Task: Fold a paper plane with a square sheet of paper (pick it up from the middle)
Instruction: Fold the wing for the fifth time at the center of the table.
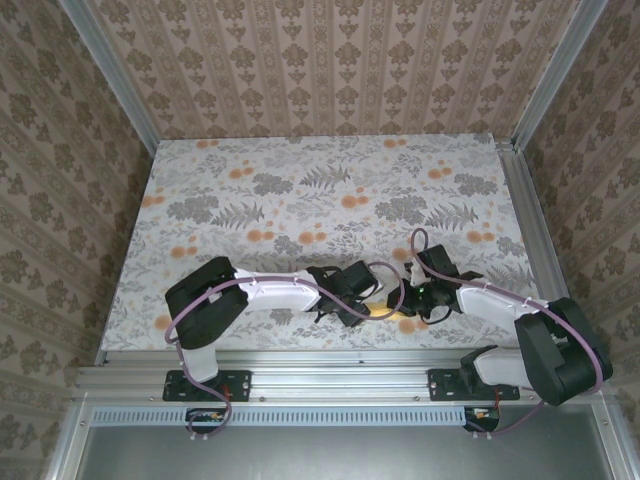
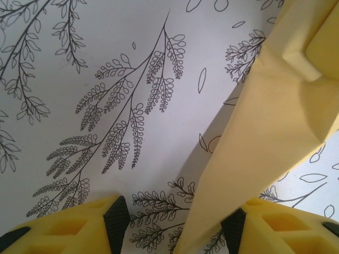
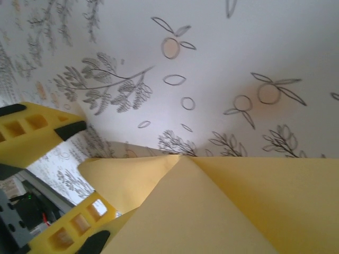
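Note:
The square sheet of paper (image 1: 385, 312) is pale yellow and folded to a point with a centre crease. It is held low over the table, near the front edge, between my two grippers. In the left wrist view the folded paper (image 2: 265, 132) runs down between the fingers of my left gripper (image 2: 176, 222), which stands open. The paper leans by the right pad (image 2: 233, 230). My right gripper (image 1: 425, 298) pinches the paper's far end. In the right wrist view the paper (image 3: 222, 211) covers my own fingers, and its tip reaches between the left gripper's fingers (image 3: 37, 132).
The table (image 1: 300, 190) wears a pale cloth with grey leaves and orange flowers. Patterned walls close it in on three sides, with metal posts at the corners. An aluminium rail (image 1: 330, 375) runs along the near edge. Free room lies across the far half.

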You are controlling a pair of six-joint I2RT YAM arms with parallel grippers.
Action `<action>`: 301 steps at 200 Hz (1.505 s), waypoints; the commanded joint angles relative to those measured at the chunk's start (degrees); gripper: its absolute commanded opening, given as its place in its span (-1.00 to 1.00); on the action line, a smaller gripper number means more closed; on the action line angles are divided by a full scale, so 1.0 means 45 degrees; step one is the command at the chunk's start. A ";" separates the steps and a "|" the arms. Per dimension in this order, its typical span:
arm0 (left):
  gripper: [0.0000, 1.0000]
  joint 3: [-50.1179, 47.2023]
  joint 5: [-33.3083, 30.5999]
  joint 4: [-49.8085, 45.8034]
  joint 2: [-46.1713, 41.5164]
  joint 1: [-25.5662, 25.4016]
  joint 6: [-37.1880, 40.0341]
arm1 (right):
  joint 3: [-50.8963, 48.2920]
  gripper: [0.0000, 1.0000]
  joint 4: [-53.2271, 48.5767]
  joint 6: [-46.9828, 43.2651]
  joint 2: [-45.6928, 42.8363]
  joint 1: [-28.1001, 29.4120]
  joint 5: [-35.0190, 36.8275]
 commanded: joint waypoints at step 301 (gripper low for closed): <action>-0.15 0.0153 0.4471 0.0846 0.0149 0.0475 -0.0568 | -0.0617 -1.00 -0.1276 -0.1243 0.0078 -0.0032 0.1322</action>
